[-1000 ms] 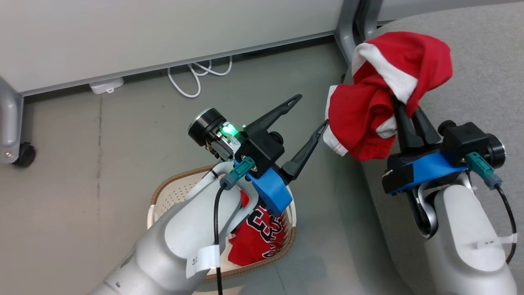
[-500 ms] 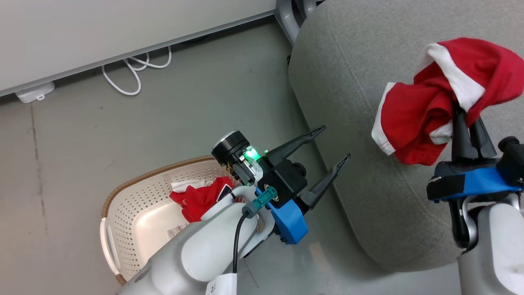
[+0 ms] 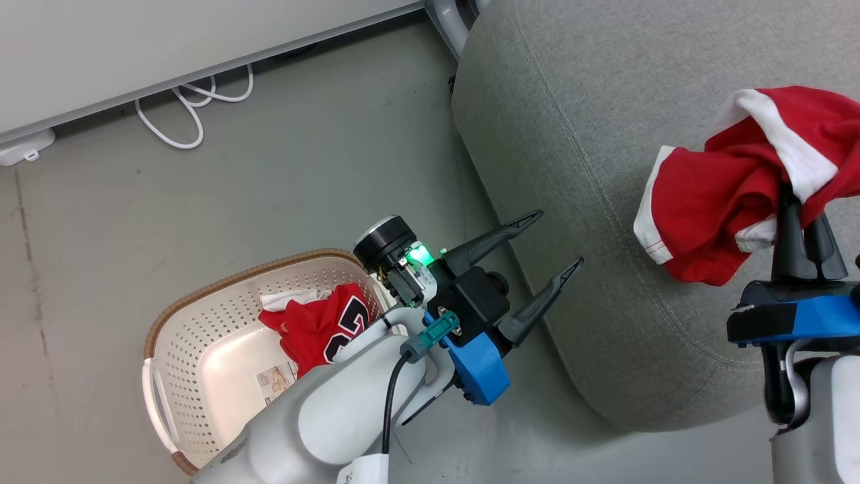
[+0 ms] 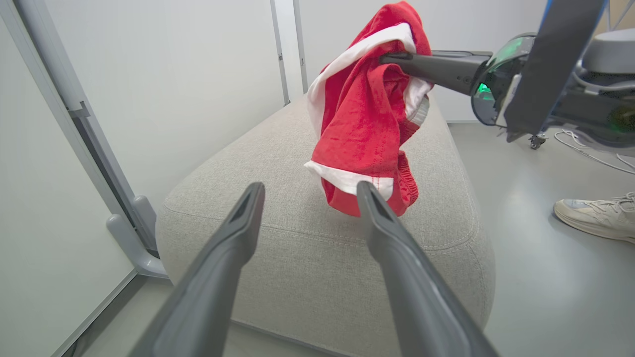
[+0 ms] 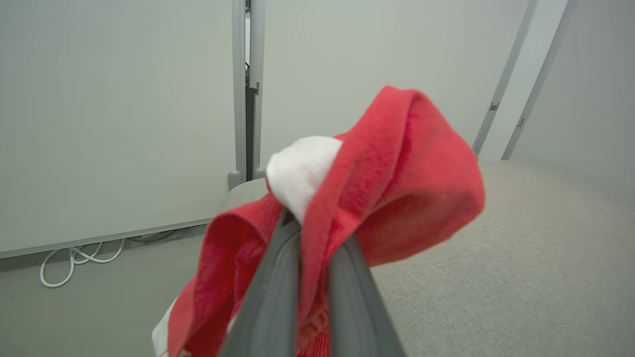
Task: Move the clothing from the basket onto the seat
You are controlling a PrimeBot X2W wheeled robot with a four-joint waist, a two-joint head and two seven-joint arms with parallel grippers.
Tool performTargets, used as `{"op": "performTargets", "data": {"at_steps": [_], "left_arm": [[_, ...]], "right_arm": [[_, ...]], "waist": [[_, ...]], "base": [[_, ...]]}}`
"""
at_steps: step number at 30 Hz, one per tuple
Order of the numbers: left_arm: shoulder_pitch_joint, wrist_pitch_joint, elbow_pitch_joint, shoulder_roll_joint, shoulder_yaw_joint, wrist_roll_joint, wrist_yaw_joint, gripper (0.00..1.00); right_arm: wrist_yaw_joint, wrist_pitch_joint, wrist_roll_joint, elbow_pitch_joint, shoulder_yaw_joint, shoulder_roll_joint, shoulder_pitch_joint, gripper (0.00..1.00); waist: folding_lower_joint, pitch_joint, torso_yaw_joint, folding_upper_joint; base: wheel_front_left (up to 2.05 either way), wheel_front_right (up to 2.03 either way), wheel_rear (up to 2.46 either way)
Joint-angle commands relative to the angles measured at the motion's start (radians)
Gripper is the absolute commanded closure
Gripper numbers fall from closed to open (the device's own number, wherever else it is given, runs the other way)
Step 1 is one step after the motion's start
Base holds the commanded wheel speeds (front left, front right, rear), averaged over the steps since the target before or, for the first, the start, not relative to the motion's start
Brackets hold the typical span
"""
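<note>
Head view: we look down on a grey floor. At the right of the frame our right jaws are pressed together on the red shorts (image 3: 712, 202), pinching a fold beside a white stripe. The shorts hang bunched over the light grey seat (image 3: 571, 134), which takes up the upper right. At the centre our left jaws are spread wide and hold nothing, and their two dark fingers (image 3: 497, 235) point toward the seat's near edge. At the lower left the cream basket (image 3: 195, 323) with a brown rim stands on the floor. Inside it the red jersey (image 3: 316, 329) lies crumpled against the right side, showing black white-edged numerals, partly hidden by our pale left forearm. A sticker (image 3: 275, 383) lies on the basket's bottom.

Left wrist view: the shorts (image 4: 362, 114) dangle at upper centre above the seat (image 4: 278, 223). We cannot tell whether their lowest hem touches the cushion. A person's pale shoe (image 4: 595, 215) rests on the floor at the right edge.

Right wrist view: red and white cloth (image 5: 407, 173) drapes over the closed fingers (image 5: 273, 297) at bottom centre.
</note>
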Motion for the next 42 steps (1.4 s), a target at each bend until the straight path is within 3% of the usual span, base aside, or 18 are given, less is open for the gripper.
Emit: {"op": "performTargets", "data": {"at_steps": [1,5,14,23,27,31,35,42], "left_arm": [[-0.013,-0.005,-0.007,0.010,0.007,0.005,-0.001,0.00],[-0.033,-0.005,-0.019,0.022,0.017,0.019,-0.001,0.00],[-0.130,-0.004,-0.055,0.072,0.030,0.065,-0.001,0.00],[-0.232,0.019,-0.103,0.133,0.023,0.094,-0.001,0.00],[-0.264,0.038,-0.144,0.160,0.026,0.107,0.004,0.00],[-0.274,0.053,-0.178,0.178,0.022,0.112,0.006,0.00],[-0.263,0.065,-0.204,0.199,0.018,0.111,0.014,0.00],[-0.250,0.074,-0.220,0.212,0.011,0.103,0.019,0.00]], "right_arm": [[0.000,-0.004,0.006,-0.012,-0.004,0.000,-0.014,1.00],[0.000,-0.004,0.013,-0.032,-0.019,-0.001,-0.071,1.00],[0.000,-0.004,0.019,-0.094,-0.134,-0.010,-0.355,1.00],[0.000,-0.003,0.029,-0.046,-0.300,-0.156,-0.604,1.00],[0.000,-0.003,0.025,0.060,-0.371,-0.272,-0.691,1.00],[0.000,-0.004,0.002,0.165,-0.398,-0.318,-0.716,1.00],[0.000,-0.004,-0.052,0.313,-0.403,-0.300,-0.700,1.00],[0.000,-0.003,-0.124,0.439,-0.433,-0.236,-0.680,1.00]], "waist": [[0.0000,0.009,0.001,-0.0001],[0.0000,0.049,0.001,-0.0001],[0.0000,0.264,0.009,-0.0001],[0.0000,0.441,0.025,-0.0001],[0.0000,0.507,0.031,-0.0001],[0.0000,0.543,0.036,-0.0001],[0.0000,0.562,0.037,-0.0001],[0.0000,0.564,0.042,-0.0001]], "base": [[0.00,0.00,0.00],[0.00,0.00,0.00],[0.00,0.00,0.00],[0.00,0.00,0.00],[0.00,0.00,0.00],[0.00,0.00,0.00],[0.00,0.00,0.00],[0.00,0.00,0.00]]}}
